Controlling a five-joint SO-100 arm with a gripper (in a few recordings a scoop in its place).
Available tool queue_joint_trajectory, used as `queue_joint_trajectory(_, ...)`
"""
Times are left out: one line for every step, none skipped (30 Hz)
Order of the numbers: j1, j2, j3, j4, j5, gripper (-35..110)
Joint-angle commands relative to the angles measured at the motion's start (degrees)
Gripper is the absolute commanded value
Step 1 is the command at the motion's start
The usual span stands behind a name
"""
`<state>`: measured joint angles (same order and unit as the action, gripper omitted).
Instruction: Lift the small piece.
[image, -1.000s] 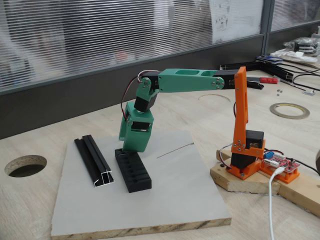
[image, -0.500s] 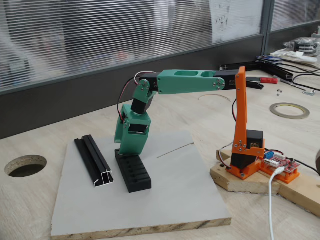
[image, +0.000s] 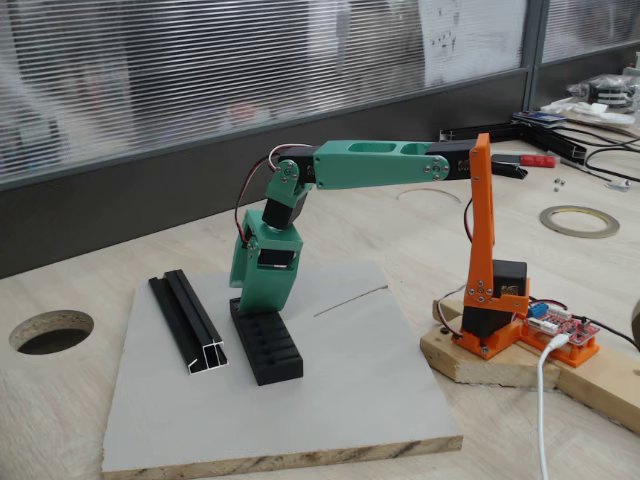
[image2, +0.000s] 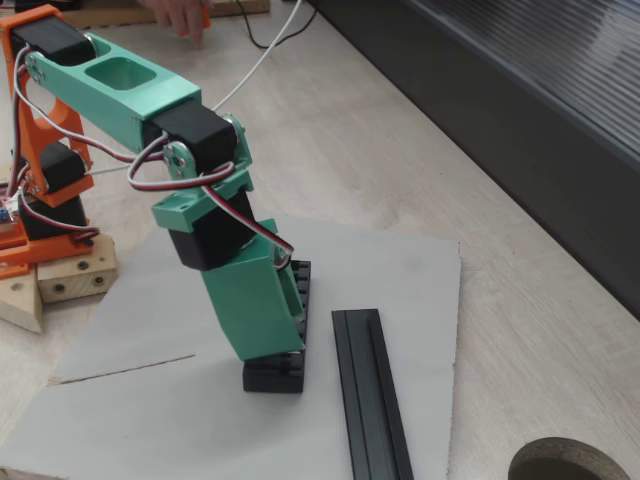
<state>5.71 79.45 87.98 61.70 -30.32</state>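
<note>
Green gripper low over the slotted block

Centre frame in both fixed views: one black slotted block, one black channel rail on one grey board. Jaw opening cannot be told; small piece not discernible; no legible writing.

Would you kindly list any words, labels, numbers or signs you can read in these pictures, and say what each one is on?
None can be read.
The paper sheet on the window behind the table carries dark print, too blurred to read.
The red circuit board beside the arm's base: any markings too small to read.
</note>
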Motion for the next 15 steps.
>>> queue_joint_trajectory(1.4, 1.0, -0.2, 1.0, -1.2, 37)
queue_joint_trajectory(2.5, 1.0, -0.1, 1.0, -1.1, 37)
queue_joint_trajectory(3.6, 1.0, -0.1, 1.0, -1.1, 37)
queue_joint_trajectory(4.4, 1.1, -0.1, 1.1, -1.1, 37)
queue_joint_trajectory(4.7, 1.5, -0.1, 1.1, -1.1, 37)
queue_joint_trajectory(4.8, 1.7, -0.1, 1.1, -1.1, 37)
queue_joint_trajectory(4.8, 1.8, -0.1, 1.1, -1.1, 37)
queue_joint_trajectory(4.8, 1.8, -0.1, 1.1, -1.1, 37)
queue_joint_trajectory(4.8, 1.6, -0.2, 1.1, -1.1, 37)
queue_joint_trajectory(4.7, 1.2, -0.2, 1.1, -1.1, 37)
queue_joint_trajectory(4.5, 1.1, -0.2, 1.1, -1.1, 37)
queue_joint_trajectory(4.3, 1.1, -0.2, 1.1, -1.1, 37)
queue_joint_trajectory(4.2, 1.1, -0.2, 1.1, -1.1, 37)
queue_joint_trajectory(4.1, 1.1, -0.2, 1.1, -1.1, 37)
queue_joint_trajectory(4.1, 1.2, -0.2, 1.1, -1.1, 37)
